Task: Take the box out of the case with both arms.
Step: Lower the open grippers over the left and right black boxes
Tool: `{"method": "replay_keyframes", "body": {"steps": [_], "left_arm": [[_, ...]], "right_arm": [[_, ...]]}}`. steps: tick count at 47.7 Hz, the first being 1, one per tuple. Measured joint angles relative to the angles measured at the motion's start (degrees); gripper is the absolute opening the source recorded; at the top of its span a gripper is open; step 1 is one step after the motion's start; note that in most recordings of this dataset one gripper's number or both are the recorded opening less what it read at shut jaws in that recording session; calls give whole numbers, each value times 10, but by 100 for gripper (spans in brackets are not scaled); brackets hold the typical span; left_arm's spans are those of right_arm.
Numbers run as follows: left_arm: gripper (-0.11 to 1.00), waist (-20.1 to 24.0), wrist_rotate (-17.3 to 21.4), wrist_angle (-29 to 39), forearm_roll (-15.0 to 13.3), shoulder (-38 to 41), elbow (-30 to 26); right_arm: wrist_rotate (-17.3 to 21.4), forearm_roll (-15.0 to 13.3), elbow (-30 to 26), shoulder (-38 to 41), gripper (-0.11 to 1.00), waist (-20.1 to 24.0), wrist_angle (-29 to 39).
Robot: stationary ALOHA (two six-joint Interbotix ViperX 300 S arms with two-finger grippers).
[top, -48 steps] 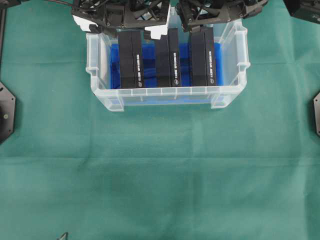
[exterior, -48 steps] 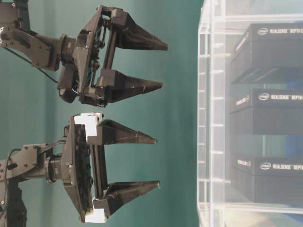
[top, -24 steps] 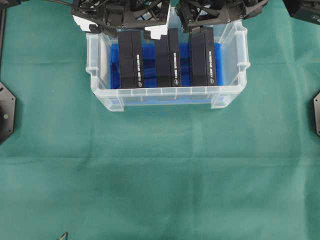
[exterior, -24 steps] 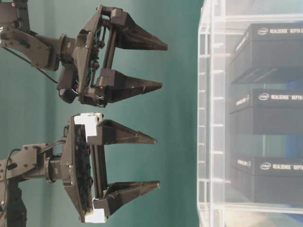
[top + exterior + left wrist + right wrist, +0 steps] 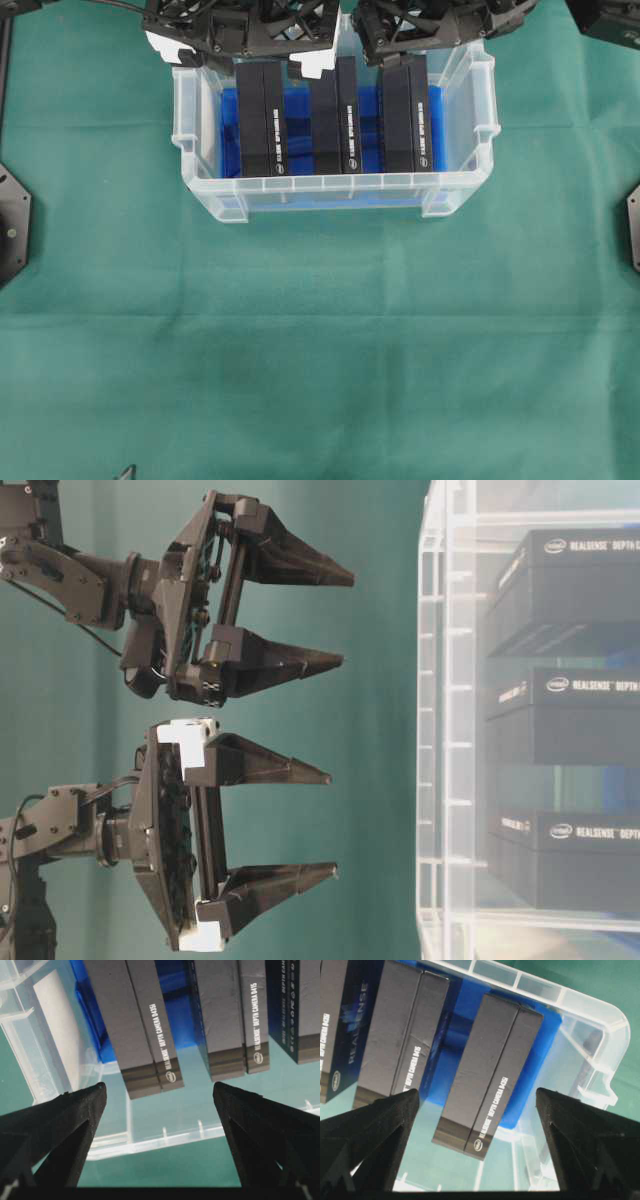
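Left gripper [image 5: 330, 822] and right gripper [image 5: 347, 620] side by side above the case [image 5: 330, 188], jaws wide, empty.

Looks like a robotics lab bench: flat green cloth [image 5: 320, 340] spread edge to edge, black arm bases [image 5: 12, 225] bolted at both side edges, boxed black depth cameras [image 5: 262, 115] stored in a translucent clear plastic tub [image 5: 330, 187].

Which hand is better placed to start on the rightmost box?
Right. The right hand, open, frames the rightmost box between its fingers; the left hand sits over the leftmost box instead.
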Motion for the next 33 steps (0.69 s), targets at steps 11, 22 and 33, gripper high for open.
{"method": "replay_keyframes", "body": {"steps": [11,22,33], "left_arm": [[90,0,-1,1,0,0,-1],[90,0,-3,1,0,0,-1],[90,0,-4,0,4,0,9]], "right_arm": [[0,0,0,0,95,0,0],[0,-1,0,0,95,0,0],[0,0,0,1,95,0,-1]]}}
